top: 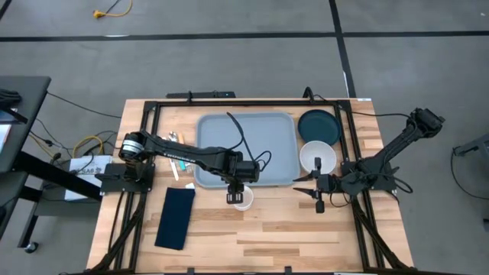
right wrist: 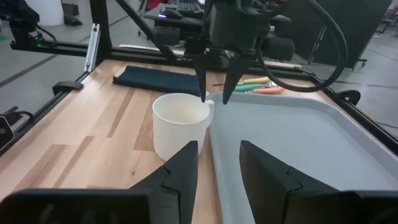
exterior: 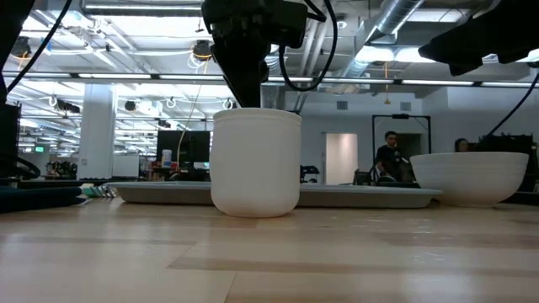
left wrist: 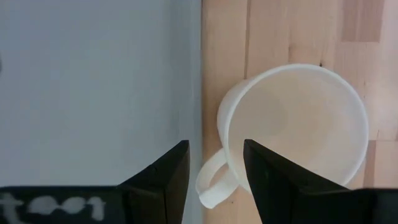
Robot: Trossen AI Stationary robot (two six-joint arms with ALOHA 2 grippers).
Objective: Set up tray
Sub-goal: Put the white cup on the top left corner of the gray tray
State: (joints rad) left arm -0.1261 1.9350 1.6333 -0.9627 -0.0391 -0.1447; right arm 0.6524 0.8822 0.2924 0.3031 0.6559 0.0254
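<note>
Tray: the tray (top: 248, 149) lies flat at table centre, bare on top.
Mug: a white mug (top: 243, 198) stands on the wood, just beside the tray's 6 o'clock rim, handle (left wrist: 211, 182) turned toward the rim.
Left gripper: the left gripper (top: 235, 195) hangs over the handle, fingers apart, holding nothing.
Right gripper: the right gripper (top: 319, 205) waits at the tray's 4 o'clock, fingers parted, empty, near a white bowl (top: 317, 156).
Technique: probably lower until the fingers straddle the handle, close squarely, lift clear of the rim before carrying inward.

The tray (top: 267, 145), a large flat grey-blue rectangle with rounded corners and a low raised rim, lay level near the worktop's (top: 267, 229) far edge.
</note>
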